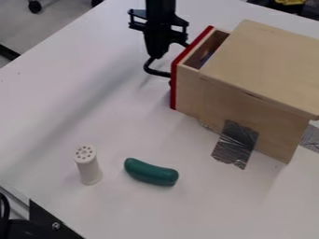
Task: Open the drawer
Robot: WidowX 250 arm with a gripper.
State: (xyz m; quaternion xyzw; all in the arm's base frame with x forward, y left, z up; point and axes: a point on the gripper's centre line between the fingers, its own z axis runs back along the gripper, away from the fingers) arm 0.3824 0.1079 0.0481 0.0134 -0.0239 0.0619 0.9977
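so that the box (268, 65) isn't dragged, tape (235, 142) is probably used. the claw (157, 53) is placed by the handle (157, 73) for pulling, nearly closed; the drawer (187, 91) is partly out, near the counter's (62, 107) far edge.

The top edge cuts off the arm (160, 8) and a yellow thing (289, 2); the right edge crops the wooden box (268, 56). The box's top hides the back of the drawer (187, 91), and something bluish inside (209, 55) is too blurred to name. Whether the gripper (166, 73) touches the drawer is unclear.
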